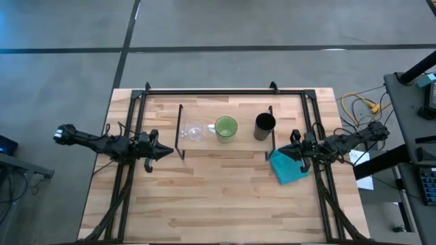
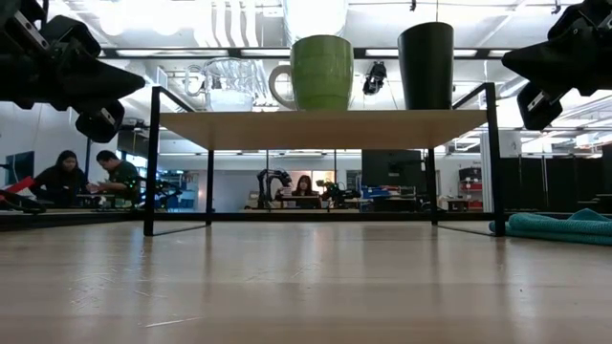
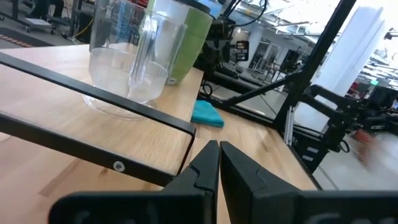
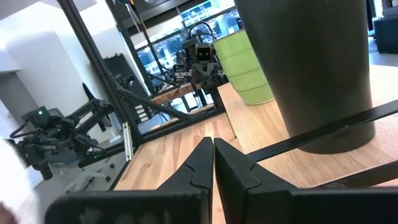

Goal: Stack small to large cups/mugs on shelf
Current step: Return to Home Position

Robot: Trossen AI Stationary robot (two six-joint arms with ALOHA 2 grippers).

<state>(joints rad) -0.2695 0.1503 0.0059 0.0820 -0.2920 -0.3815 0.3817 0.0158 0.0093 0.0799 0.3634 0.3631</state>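
Three vessels stand upright in a row on the shelf [image 1: 225,146]: the clear glass cup [image 1: 193,130] toward the table's left, the light-green mug [image 1: 226,128] in the middle, the black cup [image 1: 264,126] toward the right. All three rest on their bases on the board. My left gripper [image 1: 167,153] is shut, just off the shelf's left end, touching nothing. My right gripper [image 1: 284,152] is shut, off the shelf's right end, above the blue cloth. In the wrist views the glass cup [image 3: 134,59] and black cup [image 4: 311,68] stand close ahead of the shut fingertips.
A blue cloth [image 1: 289,167] lies folded on the tabletop by the shelf's right legs, under my right gripper. A black frame [image 1: 225,91] borders the table's far edge and sides. Bare wood spreads along the near half of the table. People sit in the room behind [image 2: 91,177].
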